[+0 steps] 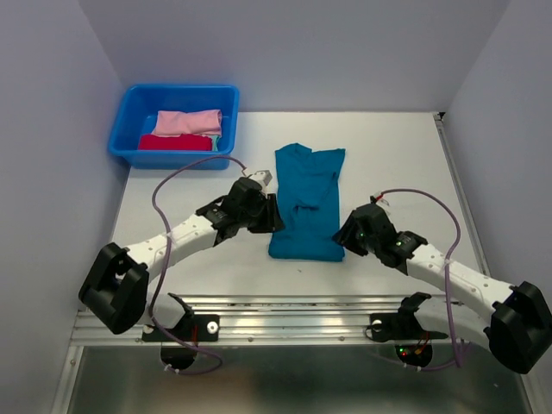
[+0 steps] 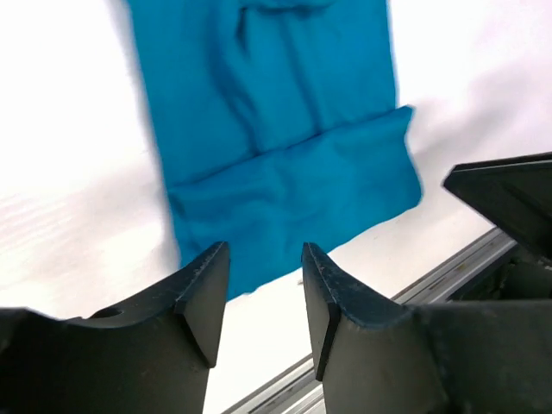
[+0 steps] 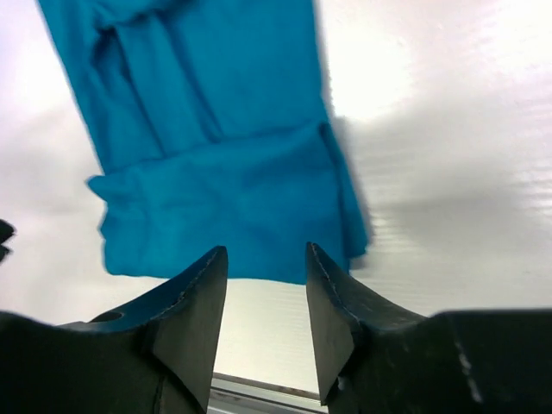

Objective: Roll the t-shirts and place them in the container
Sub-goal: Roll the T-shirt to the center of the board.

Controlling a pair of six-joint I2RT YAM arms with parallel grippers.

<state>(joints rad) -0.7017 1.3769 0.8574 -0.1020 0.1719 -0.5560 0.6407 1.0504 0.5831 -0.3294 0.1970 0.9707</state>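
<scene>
A teal-blue t-shirt (image 1: 306,203) lies flat in the middle of the white table, folded into a long strip with its near end doubled over. My left gripper (image 1: 272,216) hovers at the strip's left edge and my right gripper (image 1: 347,235) at its near right corner. In the left wrist view the t-shirt (image 2: 285,172) lies just beyond the left gripper (image 2: 264,259), whose jaws stand apart with the t-shirt's near edge and table showing between them. The right wrist view shows the same t-shirt (image 3: 224,172) beyond the right gripper (image 3: 266,254), also open and holding nothing.
A bright-blue plastic tub (image 1: 181,87) stands at the back left, holding a pink bundle (image 1: 190,122) and a red bundle (image 1: 175,143). A metal rail (image 1: 285,315) runs along the table's near edge. Grey walls close in on the left, right and back.
</scene>
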